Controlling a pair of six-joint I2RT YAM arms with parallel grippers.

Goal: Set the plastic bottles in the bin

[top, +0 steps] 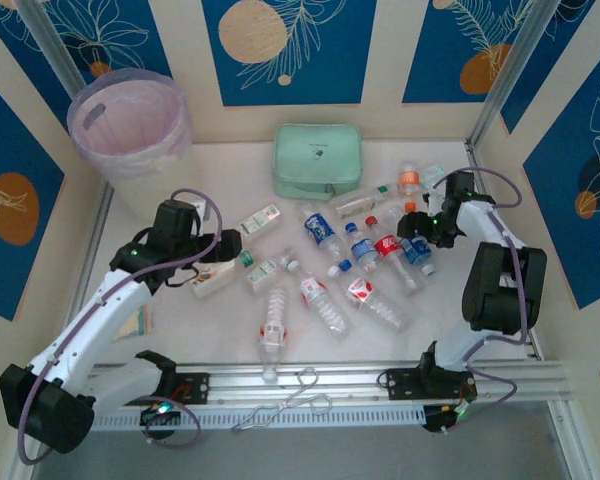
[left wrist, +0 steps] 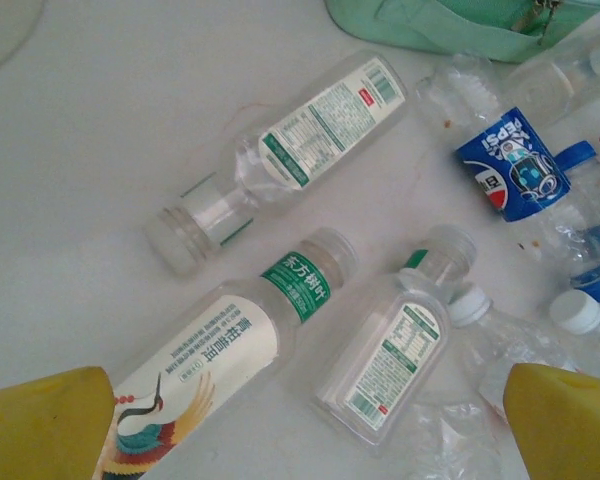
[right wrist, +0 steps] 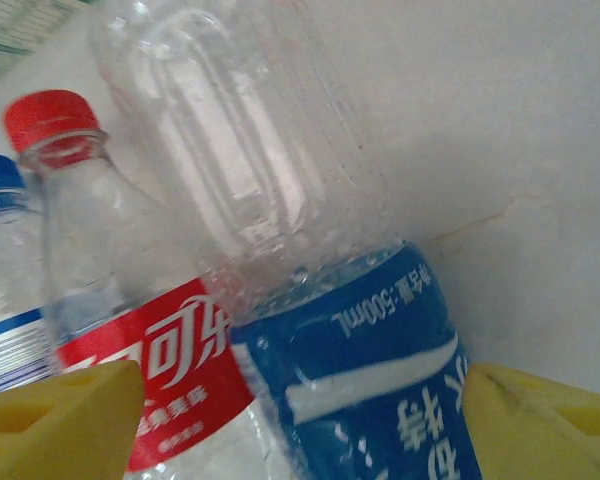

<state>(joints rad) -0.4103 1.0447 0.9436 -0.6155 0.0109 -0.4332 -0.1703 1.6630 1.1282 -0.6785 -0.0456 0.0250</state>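
Lying inside the right end effector [right wrist: 302, 425] (jaws apart): blue-labelled bottle [right wrist: 345, 345].

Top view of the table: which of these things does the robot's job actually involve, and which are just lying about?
Part of the job:
- plastic bottles, scattered across the middle of the table
- bin, round, lined with a pink bag, back left

Just lying about:
- mint green zip case, at the back
- small flat packet, beside the left arm
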